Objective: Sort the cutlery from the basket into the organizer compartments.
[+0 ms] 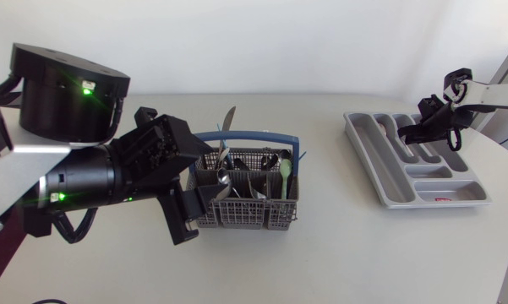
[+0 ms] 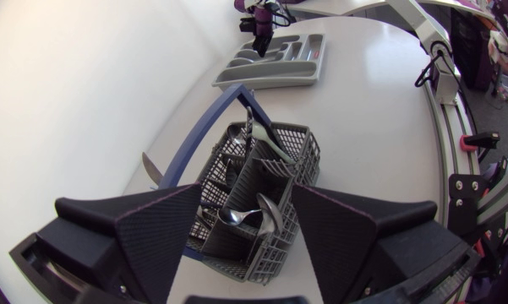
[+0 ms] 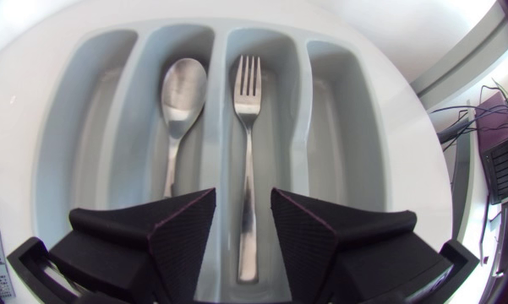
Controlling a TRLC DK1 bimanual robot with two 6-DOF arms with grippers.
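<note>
Our left fingers (image 2: 152,230), wide apart and empty, flank the cutlery basket (image 2: 275,160), its near end showing between them; our right fingers (image 3: 182,235), parted and empty, cover the spoon (image 3: 182,89) handle's end in the organizer (image 3: 338,135).

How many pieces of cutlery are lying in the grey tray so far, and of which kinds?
Spoons: 1
Forks: 1
Total: 2 pieces showing in the grey tray; the right hand above it hides the near ends of the compartments.
</note>
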